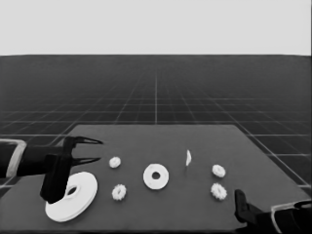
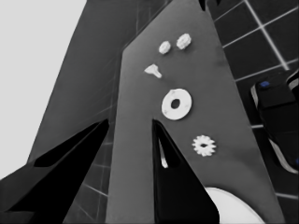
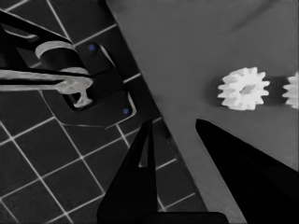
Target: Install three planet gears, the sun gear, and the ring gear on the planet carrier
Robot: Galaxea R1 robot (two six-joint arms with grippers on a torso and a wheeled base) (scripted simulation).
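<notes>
The smaller round part (planet carrier) (image 1: 156,176) (image 2: 176,103) lies flat at the table's middle. The larger round part (ring gear) (image 1: 72,195) (image 2: 229,205) lies at the front left, partly under the waiting left arm. My left gripper (image 1: 100,150) (image 2: 131,123) hovers open over the table's left end, holding nothing. Two planet gears (image 1: 115,162) (image 1: 119,192) lie left of the smaller round part, one showing in the left wrist view (image 2: 203,145). Two more gears (image 1: 219,170) (image 1: 219,191) lie to its right. My right gripper (image 3: 174,123) is parked open at the front right corner, near a gear (image 3: 244,88).
A thin white piece (image 1: 188,157) (image 2: 153,70) stands on edge behind and right of the smaller round part. The right arm (image 1: 253,212) shows only at the lower right corner. Dark machinery with blue lights (image 3: 84,84) sits past the table's edge, over the floor grid.
</notes>
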